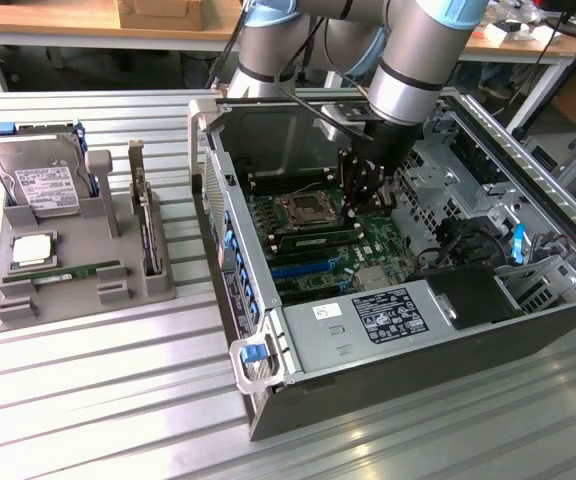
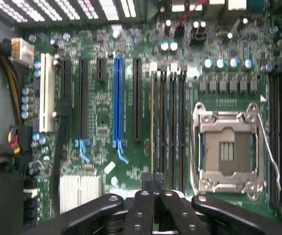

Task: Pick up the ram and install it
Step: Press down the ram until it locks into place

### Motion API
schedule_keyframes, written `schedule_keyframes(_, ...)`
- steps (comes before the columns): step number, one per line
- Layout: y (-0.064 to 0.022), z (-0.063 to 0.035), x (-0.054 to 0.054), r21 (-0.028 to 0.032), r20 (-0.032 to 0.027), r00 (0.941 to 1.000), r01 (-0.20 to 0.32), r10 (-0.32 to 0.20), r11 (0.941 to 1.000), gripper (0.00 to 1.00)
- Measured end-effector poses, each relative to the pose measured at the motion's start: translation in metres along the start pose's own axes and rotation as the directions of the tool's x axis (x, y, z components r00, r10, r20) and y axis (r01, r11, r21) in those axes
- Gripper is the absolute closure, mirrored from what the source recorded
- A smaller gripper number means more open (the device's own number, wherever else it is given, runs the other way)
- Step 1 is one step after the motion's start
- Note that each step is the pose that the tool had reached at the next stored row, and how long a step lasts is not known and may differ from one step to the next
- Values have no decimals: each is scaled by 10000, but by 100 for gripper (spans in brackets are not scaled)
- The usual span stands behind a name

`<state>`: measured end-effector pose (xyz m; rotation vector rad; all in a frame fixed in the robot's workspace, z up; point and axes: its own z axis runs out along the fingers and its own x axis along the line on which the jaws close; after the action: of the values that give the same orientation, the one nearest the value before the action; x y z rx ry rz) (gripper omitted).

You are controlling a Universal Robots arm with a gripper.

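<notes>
At the left of the exterior view, a grey holder tray sat on the ribbed metal counter. It carried a hard drive, a square silver processor and an upright dark expansion card. One ram stick lay flat in the tray's front slot, near the tray's lower edge, with bare counter in front of it.

At centre frame, the open computer case lay on its side, its raised walls bounding the motherboard. A second ram stick sat in a slot just below the empty processor socket.

The gripper hung inside the case, right of the socket, above the board. Its fingers were pressed together, pinching nothing visible. In the wrist view, the fingers stood over the memory slots beside the socket.
</notes>
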<state>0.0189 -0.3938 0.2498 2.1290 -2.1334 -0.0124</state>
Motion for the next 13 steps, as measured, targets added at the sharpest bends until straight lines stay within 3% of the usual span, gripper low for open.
schedule_keyframes(2, 166, 19, 0, 9, 1, 10000, -1, 1, 10000, 89)
schedule_keyframes(5, 562, 84, -3, 14, -1, 10000, -2, 2, 10000, 89)
schedule_keyframes(6, 627, 104, -6, 15, 2, 10000, -2, 2, 10000, 89)
schedule_keyframes(9, 734, 173, -9, 14, 0, 10000, -2, 2, 10000, 89)
schedule_keyframes(13, 757, 256, -16, 13, -4, 10000, 2, -2, 10000, 89)
